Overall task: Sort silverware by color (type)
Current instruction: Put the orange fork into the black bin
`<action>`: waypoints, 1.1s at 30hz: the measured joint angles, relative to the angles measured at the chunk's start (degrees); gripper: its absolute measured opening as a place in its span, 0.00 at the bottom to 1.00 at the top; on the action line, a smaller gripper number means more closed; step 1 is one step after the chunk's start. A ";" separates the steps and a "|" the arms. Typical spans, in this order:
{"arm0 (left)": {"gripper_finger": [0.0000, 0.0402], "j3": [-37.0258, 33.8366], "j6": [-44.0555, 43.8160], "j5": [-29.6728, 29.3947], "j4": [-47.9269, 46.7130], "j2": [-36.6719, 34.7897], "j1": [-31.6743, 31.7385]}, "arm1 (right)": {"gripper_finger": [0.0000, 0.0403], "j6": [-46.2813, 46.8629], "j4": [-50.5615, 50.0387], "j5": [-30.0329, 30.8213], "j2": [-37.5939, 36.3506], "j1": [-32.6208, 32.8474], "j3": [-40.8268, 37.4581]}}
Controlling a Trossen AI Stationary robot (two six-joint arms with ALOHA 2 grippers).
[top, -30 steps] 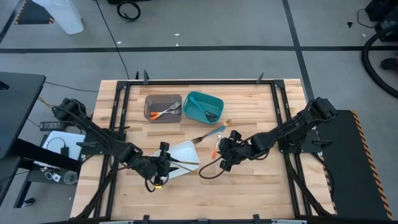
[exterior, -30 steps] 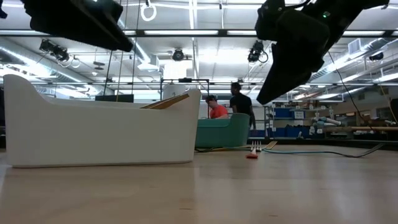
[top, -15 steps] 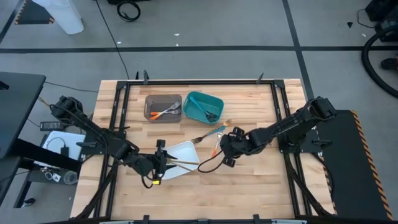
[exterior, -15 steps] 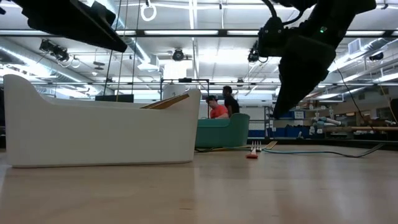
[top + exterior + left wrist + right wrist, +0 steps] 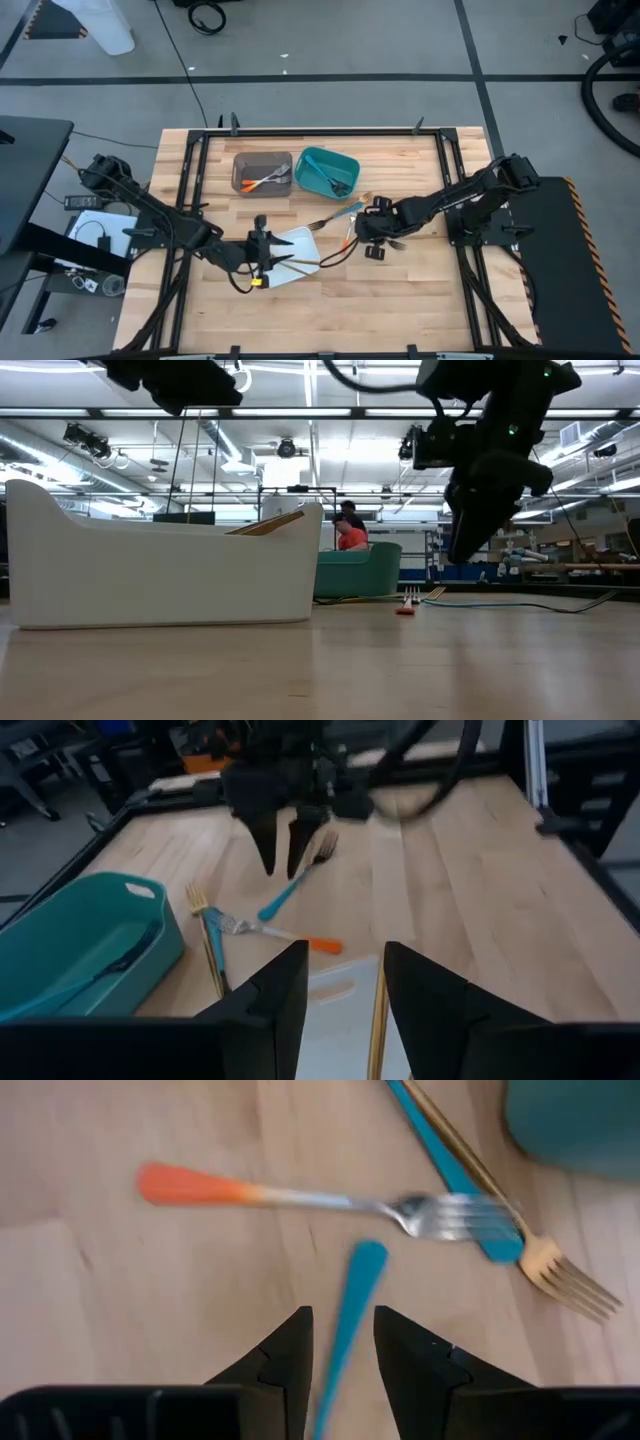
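Your right gripper (image 5: pixel 338 1342) hangs over the middle of the table (image 5: pixel 420 290), just right of the white tray (image 5: pixel 290 240), above the loose pieces of silverware. Its two fingers (image 5: pixel 275 1355) are spread a little with a gap between them, and they hold nothing. Right below the gap lies a teal-handled piece (image 5: pixel 350 1305) on the wood, its handle pointing toward the gripper. Beside it you see a fork with an orange handle (image 5: pixel 300 1197), whose prongs rest across a flat teal piece (image 5: pixel 455 1175). A gold fork (image 5: pixel 545 1260) lies along this teal piece, touching it.

Your left gripper (image 5: pixel 340 990) is over the near-left part of the white tray, pointing toward the right gripper. Its fingers (image 5: pixel 275 995) are also parted and empty. In the tray (image 5: pixel 335 1020) lies a gold piece (image 5: pixel 378 1020), leaning with one end on the tray's rim; in the low view it sticks up above the white wall (image 5: pixel 268 523).

At the far side of the table stand two bins. The grey bin (image 5: pixel 262 172) has an orange-handled piece (image 5: pixel 262 181) inside. The teal bin (image 5: pixel 328 171) beside it holds teal pieces (image 5: pixel 322 173); I cannot tell how many.

In the low view, people (image 5: pixel 350 532) are in the room behind the table.
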 joint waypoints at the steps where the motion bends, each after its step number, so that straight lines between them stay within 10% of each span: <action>1: 0.35 0.01 -0.08 -0.03 0.79 -0.01 0.09 | 0.30 -0.02 -1.03 0.01 0.00 -0.30 0.00; 33: 0.35 0.00 -10.49 4.03 0.94 -0.42 2.50 | 0.45 -19.68 12.85 -5.26 0.94 -5.65 -0.02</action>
